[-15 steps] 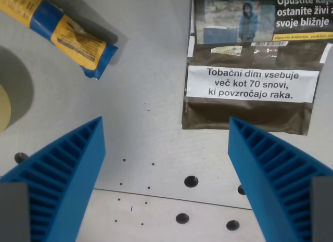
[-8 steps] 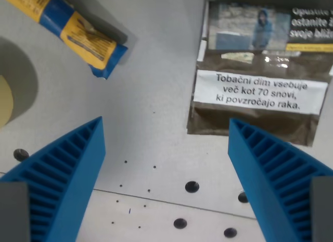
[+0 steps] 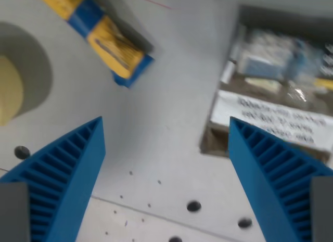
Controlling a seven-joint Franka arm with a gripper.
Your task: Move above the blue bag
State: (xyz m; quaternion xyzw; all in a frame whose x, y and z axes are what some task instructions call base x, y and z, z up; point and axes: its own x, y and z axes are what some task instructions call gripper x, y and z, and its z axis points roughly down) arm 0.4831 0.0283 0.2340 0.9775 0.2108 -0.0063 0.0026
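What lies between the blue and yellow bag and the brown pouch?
Only bare grey table separates the bag from the pouch in the wrist view; nothing lies on that stretch.

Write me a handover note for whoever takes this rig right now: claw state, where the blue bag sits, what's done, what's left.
Claw: open, holding nothing, over bare table.
Blue bag: blue-and-yellow, lying toward the wrist view's upper left, ahead of the left finger.
Also in view: brown tobacco pouch at the wrist view's right, a pale round object at the left edge. The picture is motion-blurred.
Done: bag is in view.
Left: bring the claw directly above the bag; it is not centred between the fingers yet.
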